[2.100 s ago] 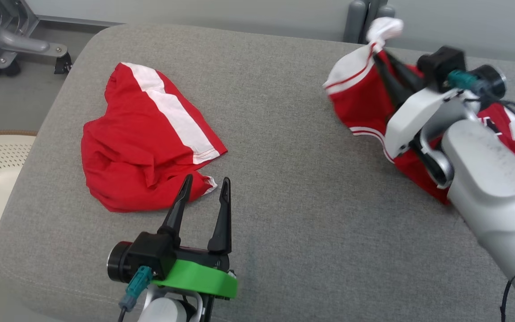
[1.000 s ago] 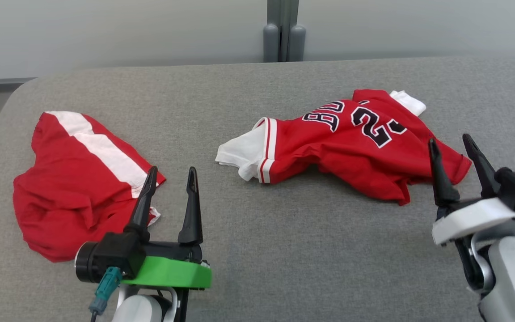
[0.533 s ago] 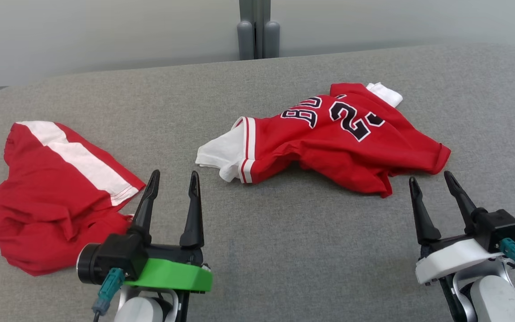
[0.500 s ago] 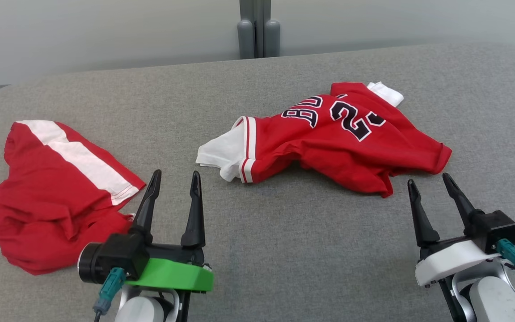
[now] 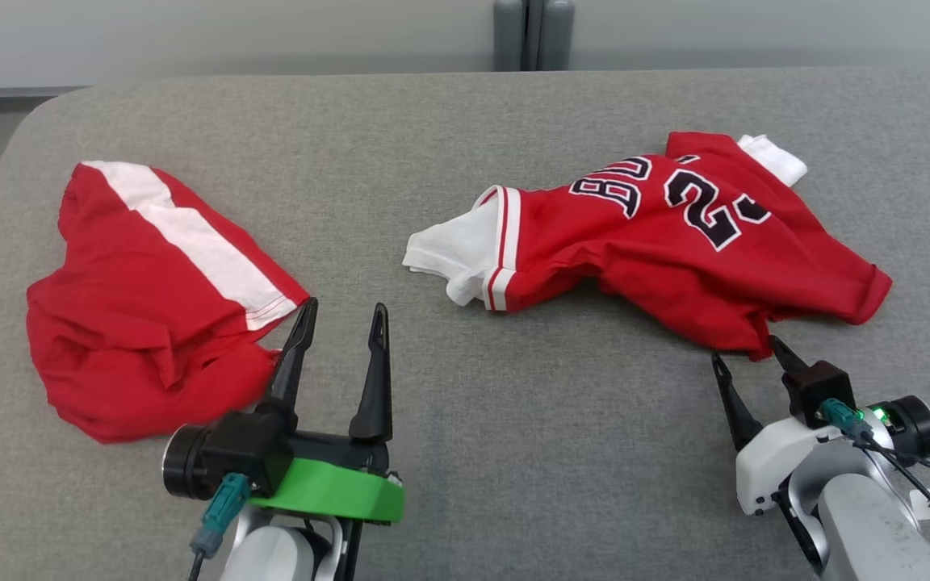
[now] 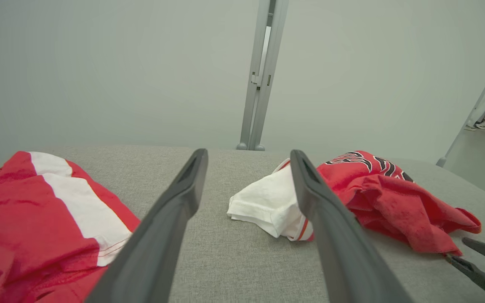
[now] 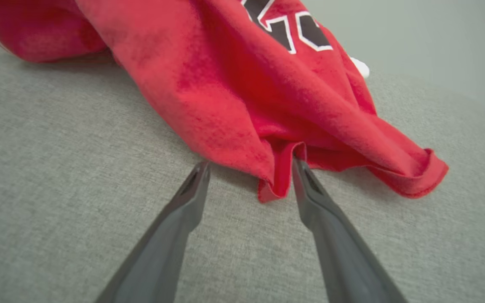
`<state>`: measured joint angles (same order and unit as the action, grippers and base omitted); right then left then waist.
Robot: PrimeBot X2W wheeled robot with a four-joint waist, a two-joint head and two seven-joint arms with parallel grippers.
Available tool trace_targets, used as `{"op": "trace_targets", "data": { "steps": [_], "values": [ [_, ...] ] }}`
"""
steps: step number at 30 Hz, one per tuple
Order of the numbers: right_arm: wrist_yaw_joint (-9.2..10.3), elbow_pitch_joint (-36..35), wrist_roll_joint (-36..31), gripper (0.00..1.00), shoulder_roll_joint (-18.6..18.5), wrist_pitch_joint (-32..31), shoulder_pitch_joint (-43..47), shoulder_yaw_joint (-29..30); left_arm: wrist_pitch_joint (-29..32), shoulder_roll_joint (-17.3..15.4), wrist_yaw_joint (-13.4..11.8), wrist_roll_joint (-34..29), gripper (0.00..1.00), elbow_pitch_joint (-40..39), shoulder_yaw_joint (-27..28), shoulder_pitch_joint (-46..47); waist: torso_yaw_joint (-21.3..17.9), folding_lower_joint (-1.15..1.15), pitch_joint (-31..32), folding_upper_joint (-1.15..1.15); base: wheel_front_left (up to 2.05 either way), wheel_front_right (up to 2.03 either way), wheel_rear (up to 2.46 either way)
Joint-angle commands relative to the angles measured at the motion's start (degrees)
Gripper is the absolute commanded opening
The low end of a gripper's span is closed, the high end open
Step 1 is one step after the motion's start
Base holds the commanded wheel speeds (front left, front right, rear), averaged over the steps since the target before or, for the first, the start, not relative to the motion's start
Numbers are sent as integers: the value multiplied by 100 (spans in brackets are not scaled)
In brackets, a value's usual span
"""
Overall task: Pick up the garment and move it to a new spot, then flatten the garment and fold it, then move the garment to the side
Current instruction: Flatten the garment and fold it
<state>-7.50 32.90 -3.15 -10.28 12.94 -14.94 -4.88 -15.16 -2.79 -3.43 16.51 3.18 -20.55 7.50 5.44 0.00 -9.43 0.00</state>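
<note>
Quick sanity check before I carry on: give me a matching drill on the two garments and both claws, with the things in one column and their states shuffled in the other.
1. jersey
2. shorts
3. left claw
4. right claw

A. open, a red hem corner between its fingers
B. crumpled, black numbers showing
C. bunched, white stripe on top
D. open, by the striped garment's edge

Pairs: 1-B, 2-C, 3-D, 4-A
</note>
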Motion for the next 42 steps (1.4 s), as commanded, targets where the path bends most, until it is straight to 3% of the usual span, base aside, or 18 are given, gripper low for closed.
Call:
{"op": "trace_targets", "data": {
  "steps": [1,6,7,8,14,21,25,31,37,38,39,42],
  "values": [
    [2,199,63,100,40,-1,-158,7,1,-21,-34,5,100,6,-9,92,252,0,-145,0,0,0,0],
    [2,737,-86,100,20,93,-504,28,1,-21,-59,11,100,4,-12,83,401,0,-192,0,0,0,0],
    [2,820,-97,43,21,113,-566,83,2,-21,-64,8,100,12,-3,70,407,0,-185,0,0,0,0],
    [2,871,-105,0,28,130,-611,135,2,-20,-71,6,100,18,6,55,406,0,-172,0,0,0,0],
    [3,842,-134,0,-62,205,-713,360,2,-21,-77,43,100,45,76,-54,214,0,29,0,0,0,0],
    [3,-20,-86,0,-739,89,-946,439,2,-21,-50,115,100,52,119,-162,-149,0,370,0,0,0,0],
    [3,-797,-55,0,-1207,-412,-1003,324,1,-21,-73,181,100,27,160,-268,-299,0,524,0,0,0,0],
    [3,-1794,202,0,-1963,-1689,-442,-75,2,-21,-76,243,100,14,133,-383,-417,0,640,0,0,0,0],
    [3,-1930,845,0,-2411,-2555,519,-392,2,-21,-75,296,100,7,82,-409,-438,0,675,0,0,0,0],
    [3,-1912,983,35,-2430,-2627,677,-476,2,-21,-65,297,100,9,76,-417,-441,0,677,0,0,0,0],
    [4,-1886,1123,100,-2386,-2667,771,-487,2,-21,-60,293,100,12,74,-418,-446,0,673,0,0,0,0],
    [4,-1891,1398,100,-2263,-2696,1013,-554,1,-21,-42,253,100,20,85,-400,-482,0,636,0,0,0,0]
  ]
}}
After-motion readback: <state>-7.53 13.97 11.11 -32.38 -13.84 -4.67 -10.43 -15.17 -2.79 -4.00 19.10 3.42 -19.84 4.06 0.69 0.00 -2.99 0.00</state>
